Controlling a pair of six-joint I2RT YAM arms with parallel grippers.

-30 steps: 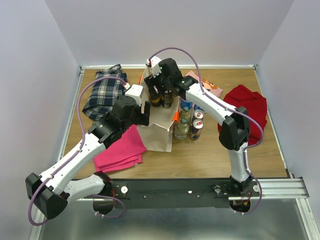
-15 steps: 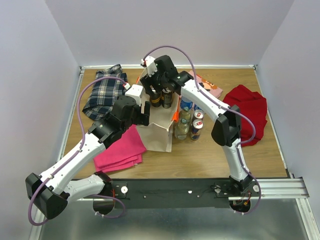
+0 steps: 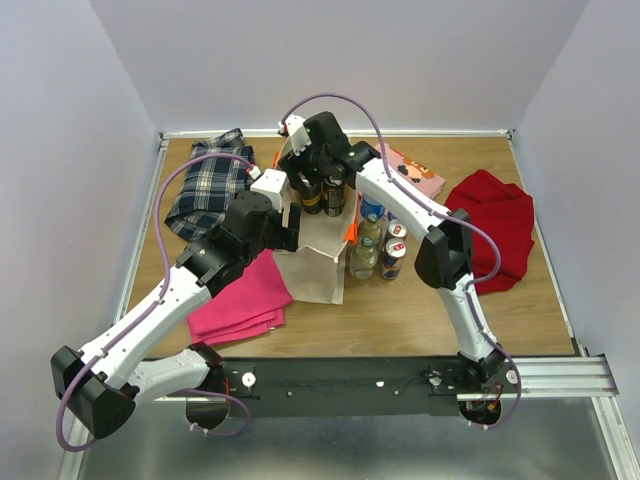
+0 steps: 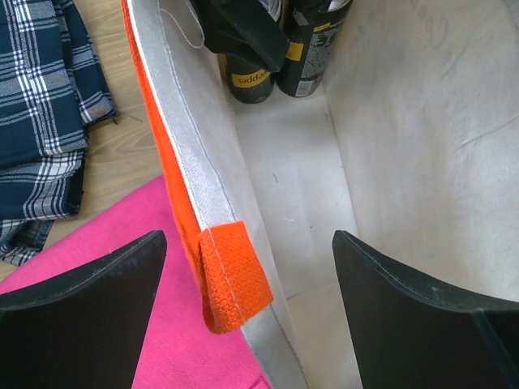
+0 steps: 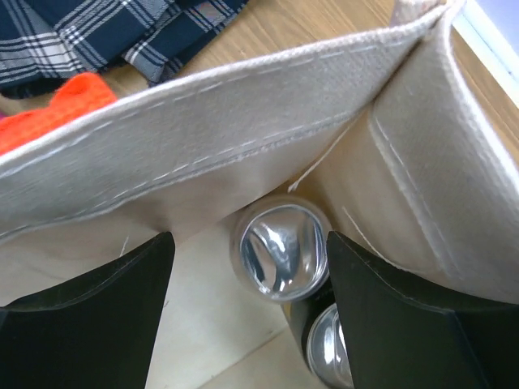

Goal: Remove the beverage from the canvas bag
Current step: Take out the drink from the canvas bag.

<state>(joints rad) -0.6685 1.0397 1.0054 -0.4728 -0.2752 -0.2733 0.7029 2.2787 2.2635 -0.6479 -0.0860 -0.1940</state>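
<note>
From above, the canvas bag (image 3: 318, 268) stands upright on the surface (image 3: 420, 310) with its mouth open. The pink cloth (image 3: 240, 300) lies at its left, and a cluster of bottles and cans (image 3: 380, 245) stands just beside its right wall. Two dark cans (image 3: 312, 197) stand inside at its far end. My left end effector (image 3: 287, 222) sits at the bag's left wall. My right end effector (image 3: 312, 172) hangs over the far end, above those cans. A plaid cloth (image 3: 210, 185) lies at the far left and a red cloth (image 3: 495, 225) at the right.

In my left wrist view, that end effector is released, its jaws wide and astride the bag's left wall. One finger (image 4: 89, 316) is outside over the pink cloth and the other is inside the bag. The end of the orange handle (image 4: 231, 279) lies between them, touching neither. The dark cans stand on the bag's floor at the far end.

In my right wrist view, that end effector is also released and grips nothing. Below and between its fingers (image 5: 89, 316), the silver top of a beverage can (image 5: 280, 255) sits in the bag's corner, close against the canvas. A gap shows only on the left side of it. A second can top (image 5: 328, 356) sits just beside it at the lower edge.
</note>
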